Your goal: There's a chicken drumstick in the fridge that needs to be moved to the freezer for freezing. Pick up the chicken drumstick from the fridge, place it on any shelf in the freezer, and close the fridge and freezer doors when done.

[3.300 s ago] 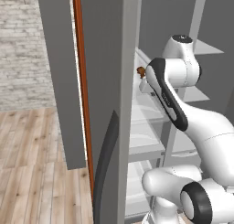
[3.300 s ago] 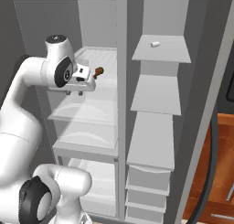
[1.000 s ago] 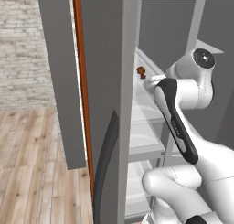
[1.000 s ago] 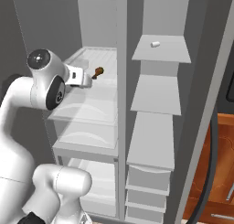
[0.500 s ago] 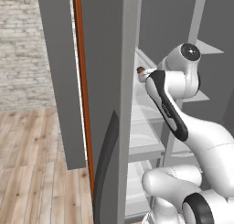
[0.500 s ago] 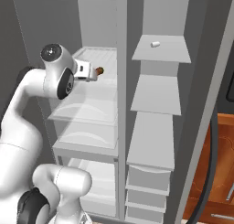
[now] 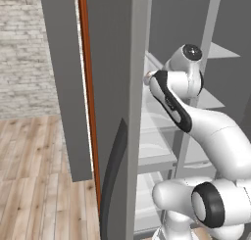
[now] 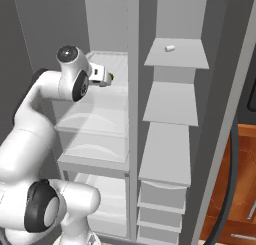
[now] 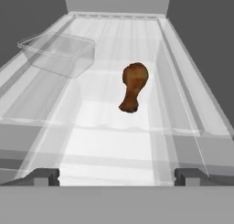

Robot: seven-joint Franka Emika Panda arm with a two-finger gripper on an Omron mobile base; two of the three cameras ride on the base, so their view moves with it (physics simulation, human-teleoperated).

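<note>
One door stands open in the left base view, the arm reaching into the fridge [image 7: 157, 136]. Right base view: the tool [image 8: 107, 78] hovers over a glass shelf [image 8: 107, 96]. Hand view: fingertips [image 9: 43, 175] wide apart, empty; the chicken drumstick [image 9: 133, 86] lies mid-shelf ahead, beside a clear container [image 9: 59, 53] nearer the left edge.

stood in a kitchen with a pale brick wall [image 7: 22, 48] at left above a light wood plank floor [image 7: 34, 185]. showed reddish-brown wooden cabinetry [image 8: 235, 189] at the right, with a thin metal handle [image 8: 245, 236] low down. lit evenly, without strong shadows.
</note>
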